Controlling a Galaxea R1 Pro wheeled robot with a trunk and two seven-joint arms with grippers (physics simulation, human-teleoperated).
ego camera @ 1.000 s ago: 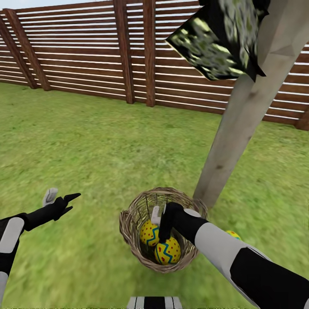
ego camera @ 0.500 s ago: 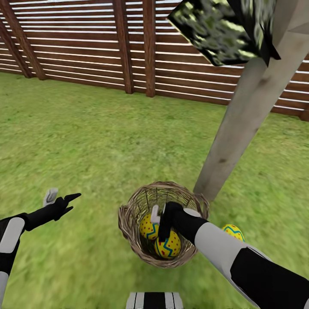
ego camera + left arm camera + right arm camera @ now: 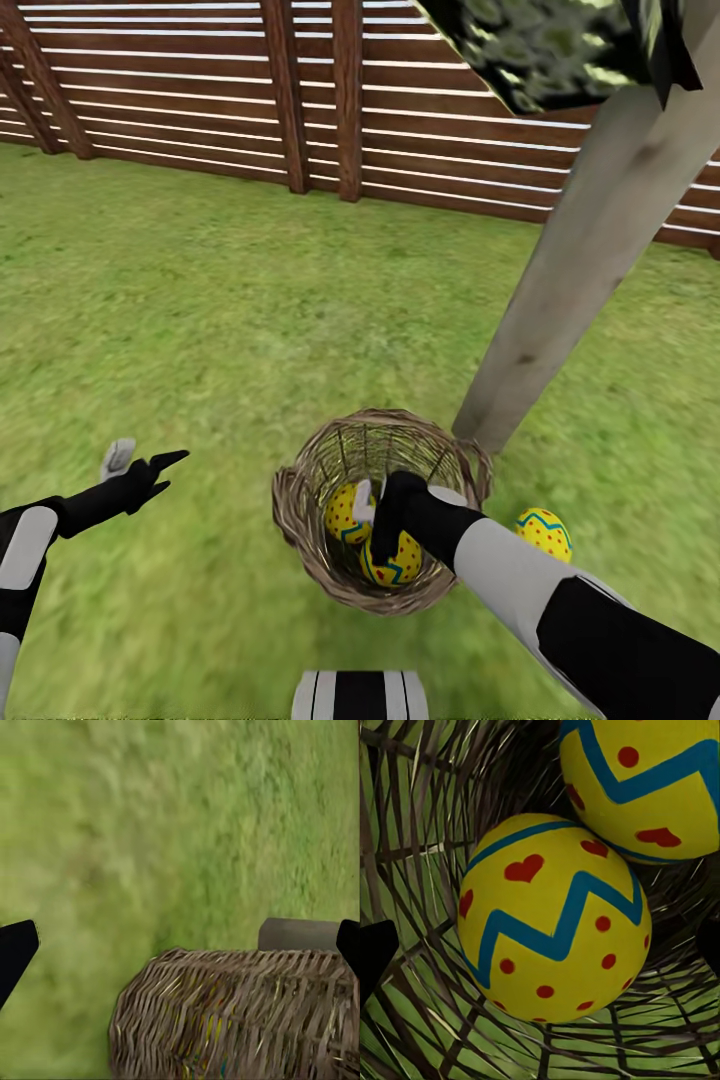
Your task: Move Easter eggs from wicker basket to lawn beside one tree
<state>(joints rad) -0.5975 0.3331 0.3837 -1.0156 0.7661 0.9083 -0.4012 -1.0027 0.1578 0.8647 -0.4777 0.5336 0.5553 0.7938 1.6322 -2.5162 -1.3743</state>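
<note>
- Right gripper (image 3: 372, 520) is plunged inside the wicker basket (image 3: 300, 530), its fingers spread apart and holding nothing yet; in the right wrist view both black fingertips sit at the frame edges with an egg (image 3: 553, 919) centred between them, which suggests the arm is lined up to close on that one
- Just past that egg, touching or nearly touching it, lies a second egg (image 3: 649, 784) on the basket floor; in the head view these two are the near egg (image 3: 400, 560) under the gripper and the farther egg (image 3: 343, 510) on its left-arm side
- A third egg (image 3: 545, 532) rests on the lawn (image 3: 220, 330) outside the basket, beyond the right forearm and near the foot of the tree (image 3: 560, 290), so one of three appears delivered and two are left to lift out
- The basket stands just beside the trunk, so each carry should be short: out over the rim and down onto the grass next to the placed egg
- Left gripper (image 3: 140, 462) hangs spread and empty over bare grass, well apart from the basket; its wrist camera looks across the lawn at the basket's woven wall (image 3: 240, 1012), seemingly kept clear of the working arm
- No brand, label or readable writing shows; the eggs carry only red dots, red hearts and a blue zigzag band
</note>
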